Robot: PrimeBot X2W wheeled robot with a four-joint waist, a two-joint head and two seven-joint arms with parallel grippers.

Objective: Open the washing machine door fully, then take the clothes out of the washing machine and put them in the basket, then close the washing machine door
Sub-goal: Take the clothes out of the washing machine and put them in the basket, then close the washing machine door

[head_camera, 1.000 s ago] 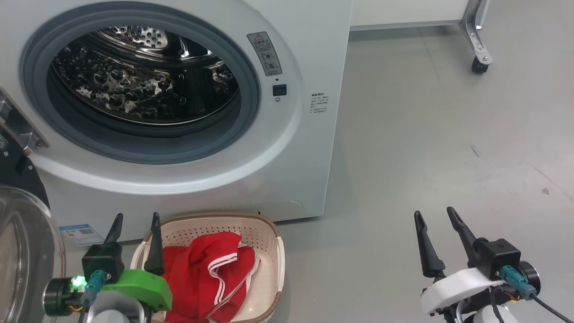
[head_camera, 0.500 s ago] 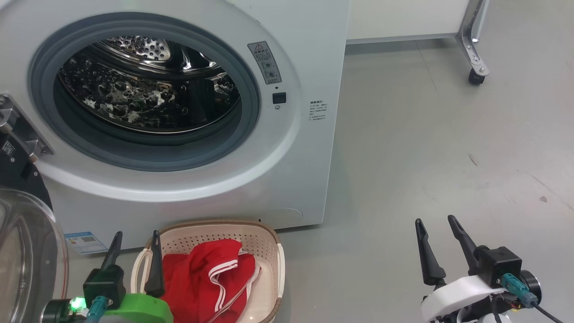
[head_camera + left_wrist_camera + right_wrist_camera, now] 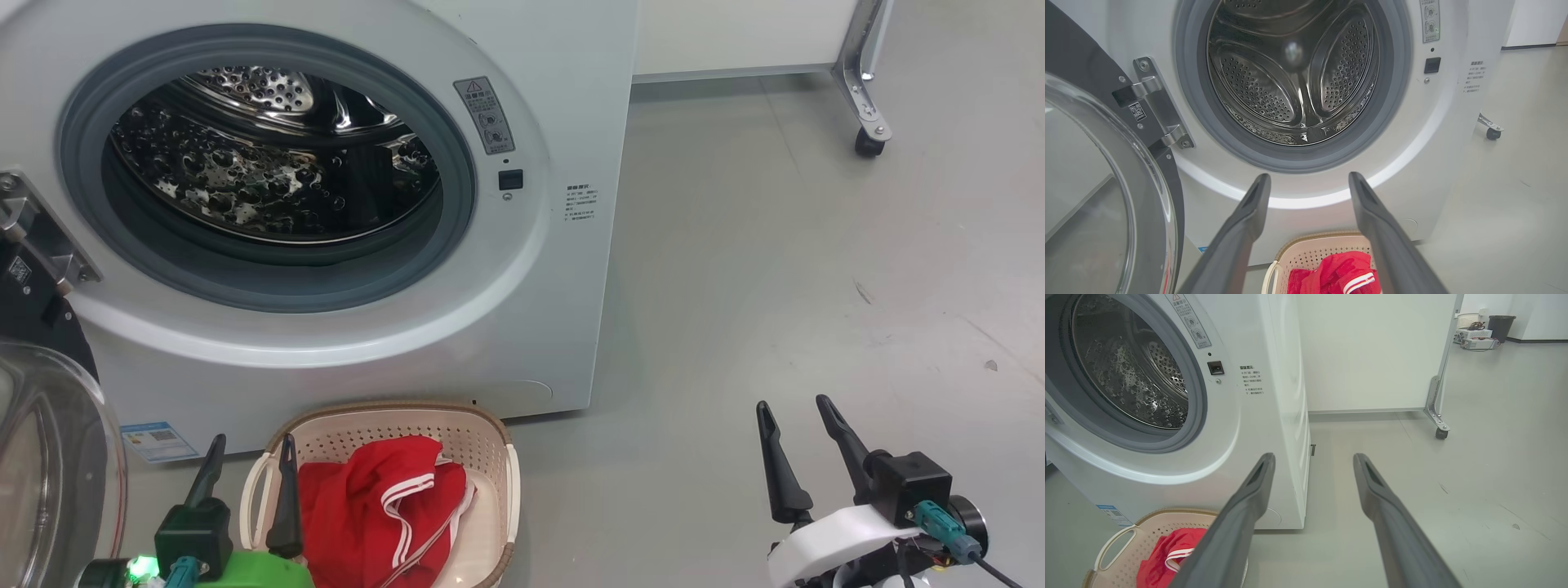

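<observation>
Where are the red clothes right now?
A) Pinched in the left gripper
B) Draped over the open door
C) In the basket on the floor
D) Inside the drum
C: the clothes lie heaped in the basket on the floor in front of the washing machine, and the left gripper near the basket is open and holds nothing.
</observation>
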